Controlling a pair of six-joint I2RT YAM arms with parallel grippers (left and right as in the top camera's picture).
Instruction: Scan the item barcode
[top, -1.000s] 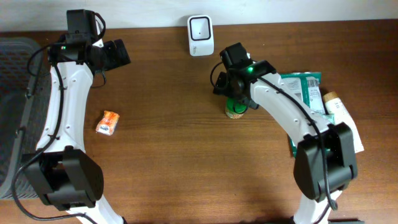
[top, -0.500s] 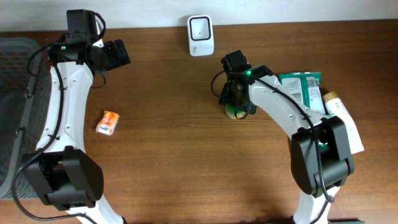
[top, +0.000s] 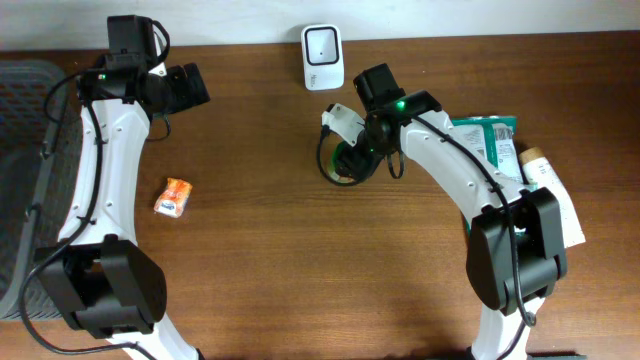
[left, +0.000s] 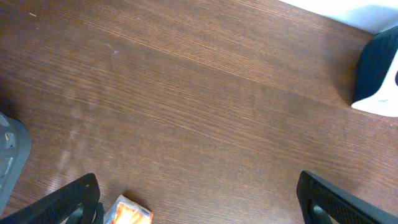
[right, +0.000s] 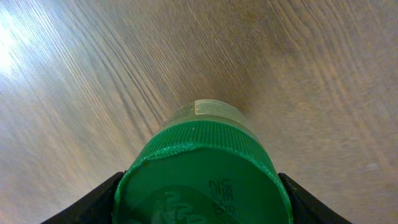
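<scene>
A jar with a green ribbed lid (right: 202, 171) fills the bottom of the right wrist view, and my right gripper (right: 199, 202) is shut on the lid from both sides. From overhead the jar (top: 347, 161) hangs under the right gripper (top: 352, 148), below and slightly right of the white barcode scanner (top: 322, 43) at the table's back edge. My left gripper (top: 186, 86) is open at the back left with nothing between its fingers. The scanner (left: 380, 74) shows at the right edge of the left wrist view.
A small orange packet (top: 173, 196) lies on the left of the table, also visible as the packet (left: 128, 213) near the left finger. Green pouches (top: 488, 138) and a bottle (top: 535, 162) sit at the right. A dark basket (top: 18, 150) stands at the left edge.
My right gripper has closed on the jar's lid and carried it left, away from the pouches. The left arm has not moved.
</scene>
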